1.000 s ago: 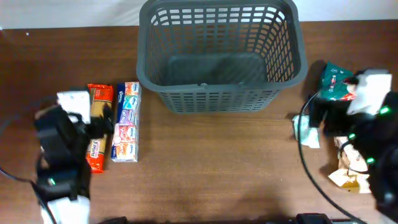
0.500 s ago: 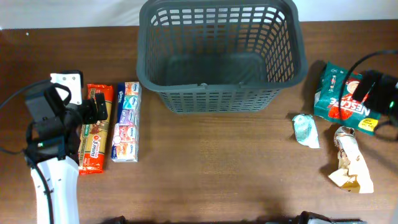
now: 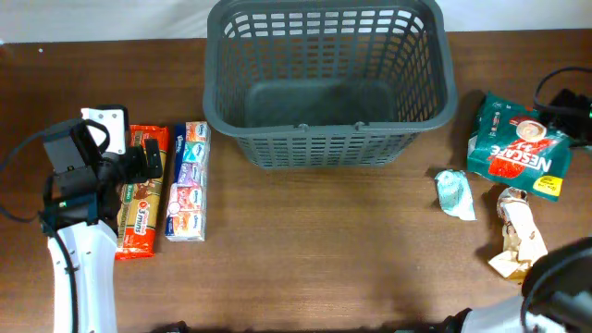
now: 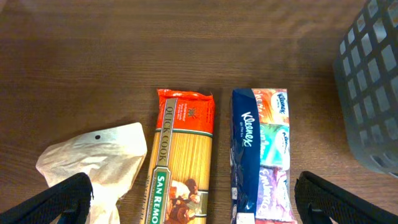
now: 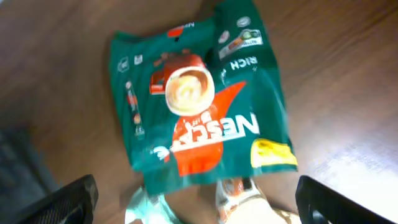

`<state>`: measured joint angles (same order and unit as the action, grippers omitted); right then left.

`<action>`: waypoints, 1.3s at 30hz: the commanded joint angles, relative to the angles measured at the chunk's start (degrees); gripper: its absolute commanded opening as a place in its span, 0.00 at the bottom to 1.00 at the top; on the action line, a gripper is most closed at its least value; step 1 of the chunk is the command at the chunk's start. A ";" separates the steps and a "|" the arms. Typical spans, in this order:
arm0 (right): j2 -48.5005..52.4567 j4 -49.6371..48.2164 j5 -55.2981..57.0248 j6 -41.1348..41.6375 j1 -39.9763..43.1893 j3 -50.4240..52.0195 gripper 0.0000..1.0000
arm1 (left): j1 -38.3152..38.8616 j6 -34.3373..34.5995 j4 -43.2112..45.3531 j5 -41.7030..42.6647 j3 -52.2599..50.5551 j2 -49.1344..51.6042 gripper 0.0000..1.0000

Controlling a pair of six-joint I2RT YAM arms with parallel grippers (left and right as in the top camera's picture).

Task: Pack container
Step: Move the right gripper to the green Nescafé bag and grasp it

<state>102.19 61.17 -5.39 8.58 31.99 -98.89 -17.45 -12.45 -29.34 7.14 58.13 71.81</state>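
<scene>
The container (image 3: 328,79), a large dark grey lattice basket, stands at the back centre and holds nothing I can see; its corner shows in the left wrist view (image 4: 373,93). My left gripper (image 3: 146,163) is open and empty, hovering over an orange San Remo pasta packet (image 3: 141,199) (image 4: 180,162) and a Kleenex tissue multipack (image 3: 188,180) (image 4: 261,155). My right gripper (image 5: 199,202) is open and empty above a green Nescafe bag (image 3: 516,148) (image 5: 199,106). In the overhead view only part of the right arm (image 3: 566,102) shows, at the right edge.
A crumpled white paper bag (image 4: 93,158) lies left of the pasta. A small teal packet (image 3: 454,192) and a crumpled beige wrapper (image 3: 520,242) lie in front of the Nescafe bag. A dark part of the right arm (image 3: 560,277) fills the bottom right corner.
The right arm has swung off the right-hand packets to the table's right edge, uncovering the Nescafe bag. The left arm has moved back and settled over the pasta and tissues.
</scene>
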 commanded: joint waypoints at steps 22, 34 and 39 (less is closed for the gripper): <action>14.40 -13.73 -4.09 -4.11 5.14 0.24 0.99 | -0.24 -0.72 0.13 1.03 1.07 0.39 0.99; 23.96 -9.51 -11.39 -8.37 4.46 1.29 0.99 | -0.24 -0.72 0.13 1.03 1.07 0.39 0.99; 26.08 -9.35 -11.30 -8.39 4.28 1.31 0.75 | -0.24 -0.72 0.13 1.03 1.07 0.39 0.99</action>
<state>125.38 51.22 -15.99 0.89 36.99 -98.02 -17.45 -12.45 -29.34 7.14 58.15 71.81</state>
